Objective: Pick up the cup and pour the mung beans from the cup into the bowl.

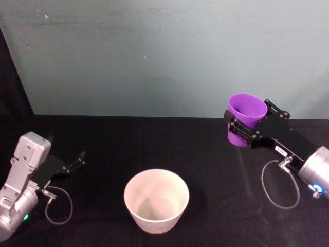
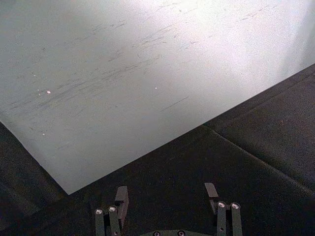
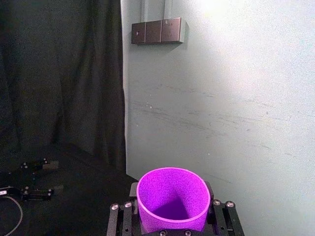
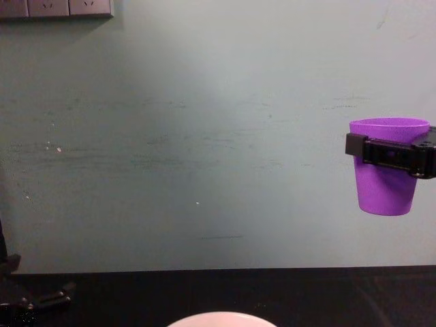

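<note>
The round white bowl (image 1: 154,218) sits empty up front, while the right gripper (image 1: 241,126) pinches the small purple plastic cup (image 1: 247,116) upright, aloft to its right: pickup done, pour left; left gripper (image 1: 77,162) idles, its 2 fingers spread.

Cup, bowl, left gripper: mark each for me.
cup (image 1: 248,109), head view, inner wall below the rim.
bowl (image 1: 155,226), head view, front outer wall.
left gripper (image 2: 166,192), left wrist view, gap between open fingertips.
</note>
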